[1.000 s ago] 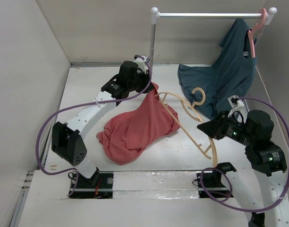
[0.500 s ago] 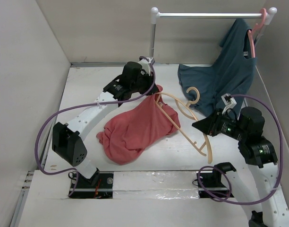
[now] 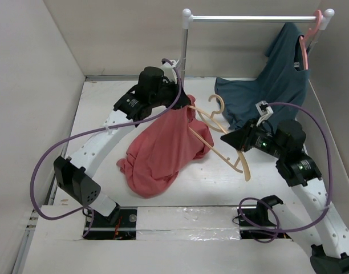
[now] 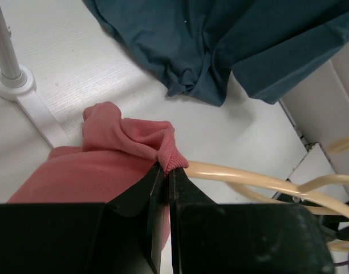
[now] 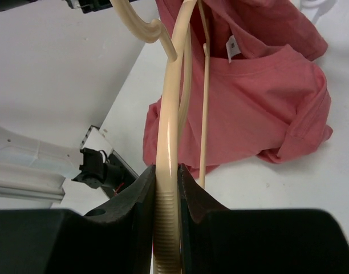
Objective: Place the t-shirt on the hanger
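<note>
Pinching the t-shirt point(image 4: 106, 142) collar, the left tool point(image 4: 166, 166) could lose it if the right tool point(image 5: 166, 174), clenched on the hanger point(image 5: 168, 114), pushes in crooked

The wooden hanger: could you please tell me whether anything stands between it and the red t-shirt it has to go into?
Nothing visible does. The hanger, clamped by the right gripper, already meets the t-shirt at the edge pinched by the left gripper. The blue shirt lies farther back, not between them.
</note>
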